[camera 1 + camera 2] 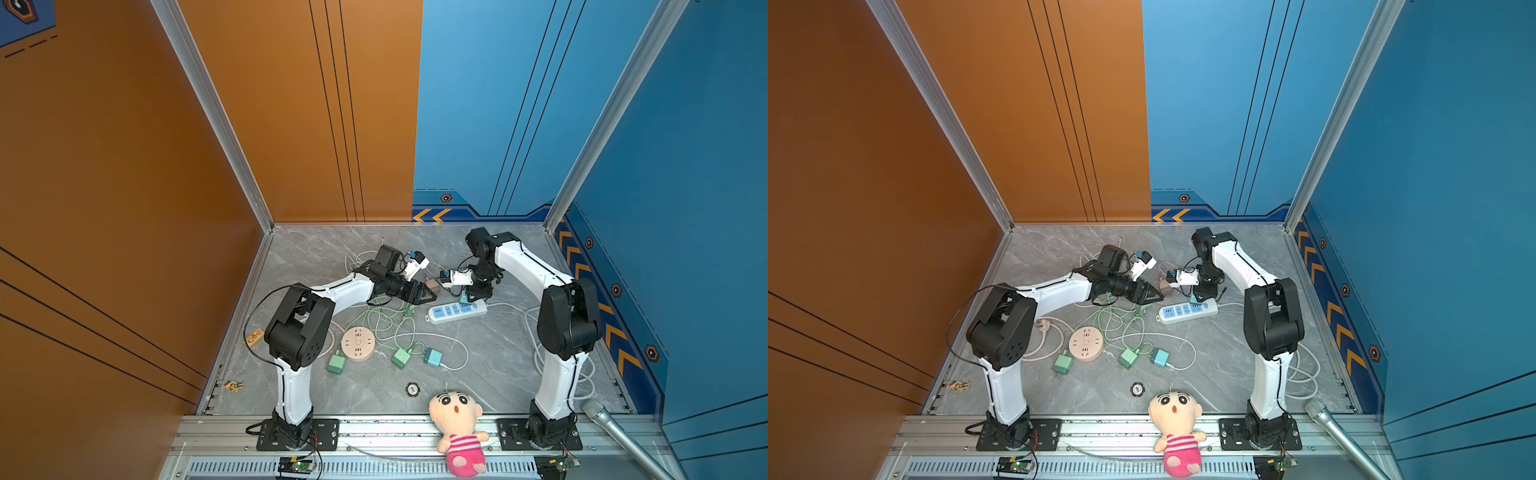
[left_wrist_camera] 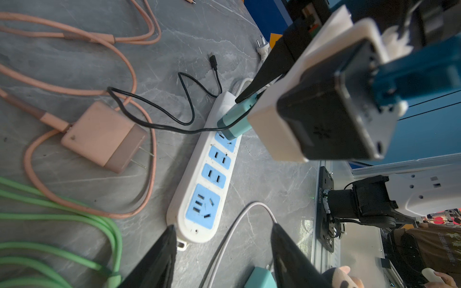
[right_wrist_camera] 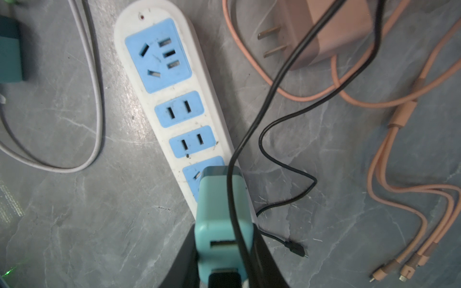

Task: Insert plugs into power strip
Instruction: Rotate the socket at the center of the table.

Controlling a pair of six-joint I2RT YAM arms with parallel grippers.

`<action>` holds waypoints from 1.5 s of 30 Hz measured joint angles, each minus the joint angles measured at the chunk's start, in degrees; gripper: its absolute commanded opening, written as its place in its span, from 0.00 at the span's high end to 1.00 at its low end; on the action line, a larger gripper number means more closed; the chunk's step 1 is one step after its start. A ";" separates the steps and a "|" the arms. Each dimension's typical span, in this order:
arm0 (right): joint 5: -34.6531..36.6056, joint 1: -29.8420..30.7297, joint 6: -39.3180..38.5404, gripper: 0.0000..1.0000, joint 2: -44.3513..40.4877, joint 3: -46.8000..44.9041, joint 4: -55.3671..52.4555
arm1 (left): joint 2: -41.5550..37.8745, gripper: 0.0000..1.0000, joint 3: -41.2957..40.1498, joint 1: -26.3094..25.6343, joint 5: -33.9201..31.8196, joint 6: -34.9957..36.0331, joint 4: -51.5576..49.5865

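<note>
The white power strip with blue sockets lies on the grey table. My right gripper is shut on a teal plug, held nearly upright over the strip's end socket; its prongs are hidden. A black cable trails from it. My left gripper hangs open and empty just off the strip's other end. The pink-brown plug lies loose beside the strip. Two green plugs and another teal plug lie nearer the front.
Green and pink cables tangle between the arms. A round pink socket sits left of centre. A plush doll, a poker chip and a microphone lie at the front. White cord loops run along the right side.
</note>
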 measured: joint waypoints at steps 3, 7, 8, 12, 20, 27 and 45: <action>-0.04 -0.02 0.00 1.00 -0.15 -0.17 0.22 | -0.02 0.40 0.00 -0.28 0.00 -0.02 -0.02; -0.07 -0.04 0.00 1.00 -0.15 -0.24 0.24 | -0.02 0.39 0.00 -0.52 0.00 -0.42 0.00; -0.07 -0.04 0.00 1.00 -0.15 -0.24 0.24 | -0.02 0.38 0.00 -0.70 -0.04 -0.44 -0.02; -0.09 -0.07 0.00 1.00 -0.15 -0.24 0.24 | -0.02 0.29 0.00 -2.58 -3.69 0.52 -0.68; -3.28 -1.97 -0.04 1.00 -0.26 -0.57 -0.02 | -0.02 0.20 0.04 -9.99 -20.11 4.35 -6.45; -3.72 -2.05 -0.04 1.00 -0.26 -0.57 -0.17 | 0.02 0.18 0.13 -13.07 -32.83 6.54 -8.52; -2.60 -1.75 -0.04 1.00 -0.26 -0.57 -0.26 | 3.52 0.18 2.82 -15.02 -41.81 7.34 -13.05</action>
